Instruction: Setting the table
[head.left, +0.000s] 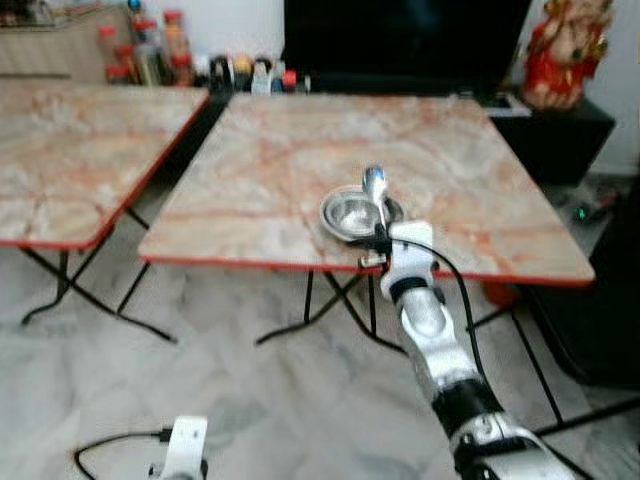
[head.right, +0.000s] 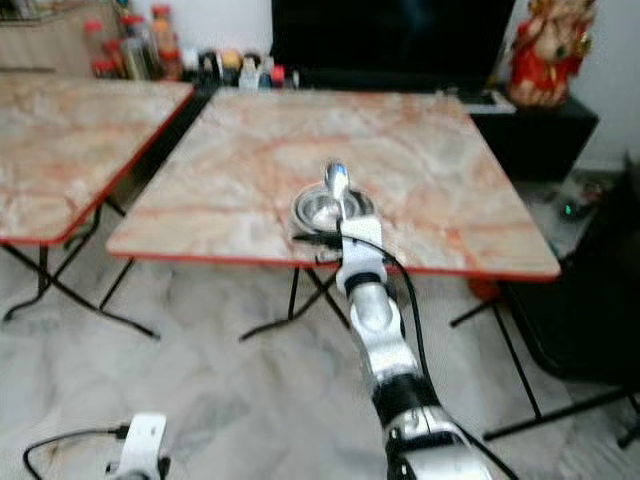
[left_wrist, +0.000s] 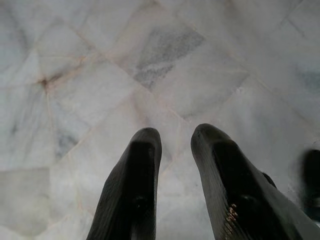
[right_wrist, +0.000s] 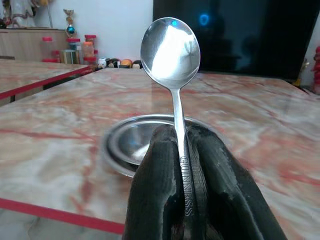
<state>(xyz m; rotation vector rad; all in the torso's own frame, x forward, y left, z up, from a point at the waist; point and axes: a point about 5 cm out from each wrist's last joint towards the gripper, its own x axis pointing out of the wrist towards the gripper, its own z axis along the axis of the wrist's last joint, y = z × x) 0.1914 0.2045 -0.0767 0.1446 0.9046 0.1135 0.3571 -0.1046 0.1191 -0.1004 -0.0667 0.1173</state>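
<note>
The right gripper is clenched on a steel spoon, handle upright, bowl uppermost—directly beyond it sits the steel bowl near the table's front edge (left gripper hangs idle, fingers parted).

A living or dining room in a home: two folding tables with marble-patterned tops and red edging stand on thin black crossed legs over a pale marble-tile floor; behind them a large dark television screen sits on a low black cabinet, with a red and gold figurine on its end. Red-lidded jars stand along the white back wall beside a wooden sideboard
</note>
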